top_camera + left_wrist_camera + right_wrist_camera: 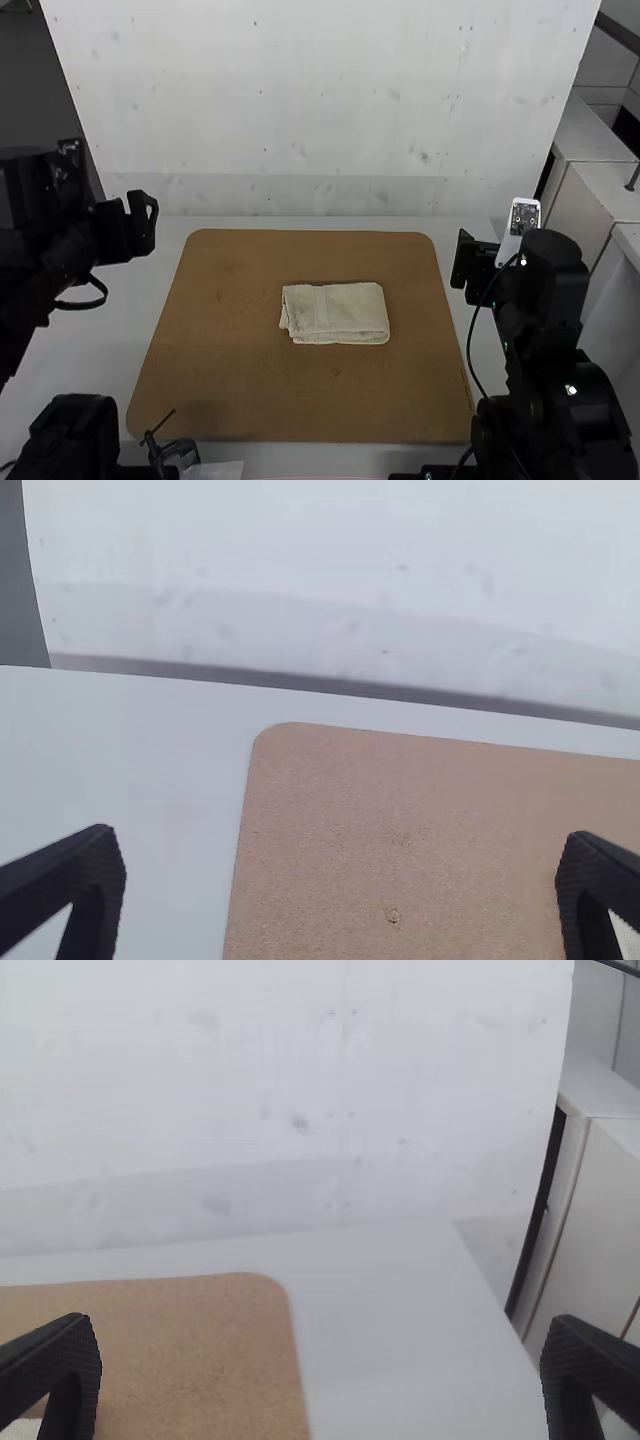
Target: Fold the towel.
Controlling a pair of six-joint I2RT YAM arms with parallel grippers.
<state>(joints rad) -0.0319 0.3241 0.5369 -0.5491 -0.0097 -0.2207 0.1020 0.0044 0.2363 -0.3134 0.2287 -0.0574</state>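
Black at the left end effector (128,210), with fingers wide apart and nothing gripped between them; held near the far left corner of the bench (85,350). Going rightward, find a brown board (235,390) with rounded corners, lying flat on the bench, between its left and right edges. See on it, a little right of its middle, the cream towel (345,310): folded into a small, flat rectangle, with long sides running roughly along the bench's far edge. Note layers stacked at the near side, and a corner slightly loose at the left end. Finish near the bench's right edge with the right end effector (478,250), also black, opened wide and empty. Just beside it, notice a white casing (511,242) with a bare circuit board.
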